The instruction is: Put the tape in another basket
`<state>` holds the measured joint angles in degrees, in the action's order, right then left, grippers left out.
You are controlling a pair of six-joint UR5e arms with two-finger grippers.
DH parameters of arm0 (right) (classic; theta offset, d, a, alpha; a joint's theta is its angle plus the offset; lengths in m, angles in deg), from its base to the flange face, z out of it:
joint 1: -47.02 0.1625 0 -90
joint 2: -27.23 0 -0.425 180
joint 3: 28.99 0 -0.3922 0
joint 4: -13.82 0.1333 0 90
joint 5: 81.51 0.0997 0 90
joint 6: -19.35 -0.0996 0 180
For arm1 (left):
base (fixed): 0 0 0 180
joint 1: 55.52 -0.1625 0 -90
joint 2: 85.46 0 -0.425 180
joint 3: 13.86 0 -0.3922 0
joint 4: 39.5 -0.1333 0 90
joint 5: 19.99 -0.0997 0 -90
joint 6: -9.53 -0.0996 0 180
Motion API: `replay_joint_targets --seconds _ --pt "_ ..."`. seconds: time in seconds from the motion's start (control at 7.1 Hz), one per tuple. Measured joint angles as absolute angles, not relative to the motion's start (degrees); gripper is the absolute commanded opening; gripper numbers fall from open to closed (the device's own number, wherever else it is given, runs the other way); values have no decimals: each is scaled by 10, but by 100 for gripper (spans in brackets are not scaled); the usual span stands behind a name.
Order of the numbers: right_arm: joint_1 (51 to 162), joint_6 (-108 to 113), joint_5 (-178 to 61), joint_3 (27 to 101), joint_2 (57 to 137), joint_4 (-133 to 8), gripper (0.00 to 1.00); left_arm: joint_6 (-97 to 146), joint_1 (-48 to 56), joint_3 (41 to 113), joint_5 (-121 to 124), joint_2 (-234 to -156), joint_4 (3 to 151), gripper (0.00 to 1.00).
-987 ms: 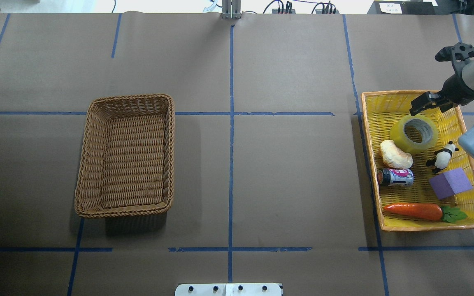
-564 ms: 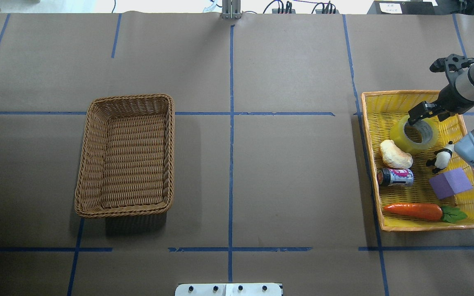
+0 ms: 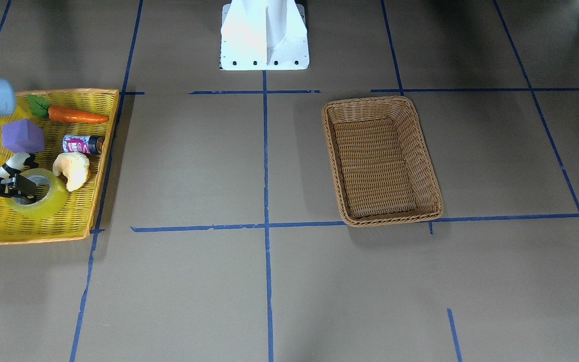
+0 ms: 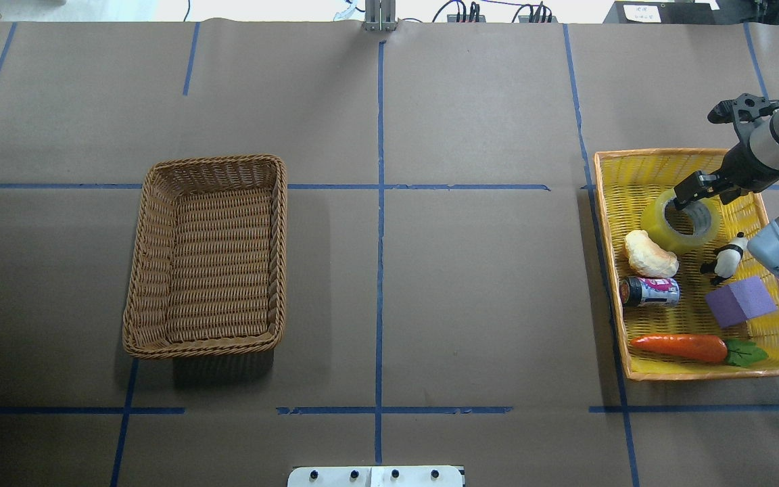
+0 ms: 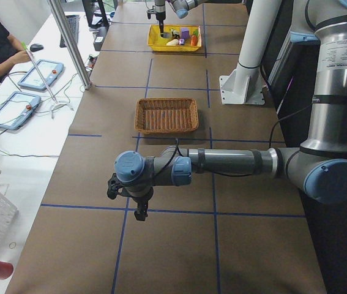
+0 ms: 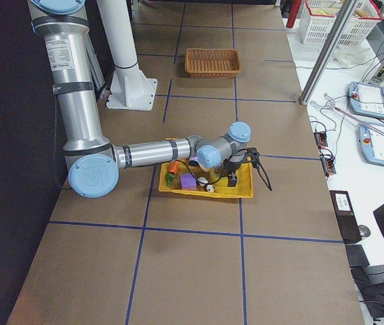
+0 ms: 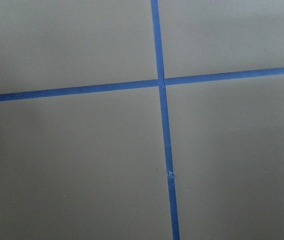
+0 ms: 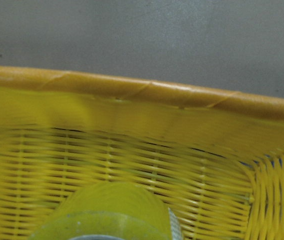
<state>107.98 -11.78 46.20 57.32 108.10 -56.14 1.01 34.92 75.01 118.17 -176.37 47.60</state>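
Note:
The tape (image 4: 680,222), a yellow-green roll with a grey core, lies flat in the far part of a yellow tray (image 4: 606,257); it also shows in the front view (image 3: 43,203) and at the bottom of the right wrist view (image 8: 106,215). My right gripper (image 4: 690,191) is down at the roll's far rim, open, with one finger over the core hole and one outside the wall (image 3: 18,188). The brown wicker basket (image 4: 208,256) stands empty on the left side. My left gripper (image 5: 135,202) shows only in the exterior left view, high over bare table; I cannot tell its state.
In the tray next to the tape lie a croissant toy (image 4: 650,254), a small can (image 4: 650,291), a panda figure (image 4: 724,258), a purple block (image 4: 741,302) and a toy carrot (image 4: 680,347). Brown paper with blue tape lines lies between tray and basket.
My right gripper has moved from above the tray's far edge down and toward the tape, reaching the roll's far rim. The tape and other objects have not moved.

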Motion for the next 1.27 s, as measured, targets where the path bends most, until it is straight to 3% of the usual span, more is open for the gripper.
replay_joint_targets --seconds 0.28,0.85,0.99,1.27 --pt "1080 -117 461 573 1082 -561 92 10 349 750 1182 -1765 476 100" --pt "1079 -120 461 573 1089 -562 9 10 349 751 1182 -1765 476 100" --pt "1079 -120 463 574 1090 -562 1 10 349 751 1182 -1765 476 100" --pt "1079 -116 465 580 1092 -560 0 10 349 751 1183 -1765 476 100"
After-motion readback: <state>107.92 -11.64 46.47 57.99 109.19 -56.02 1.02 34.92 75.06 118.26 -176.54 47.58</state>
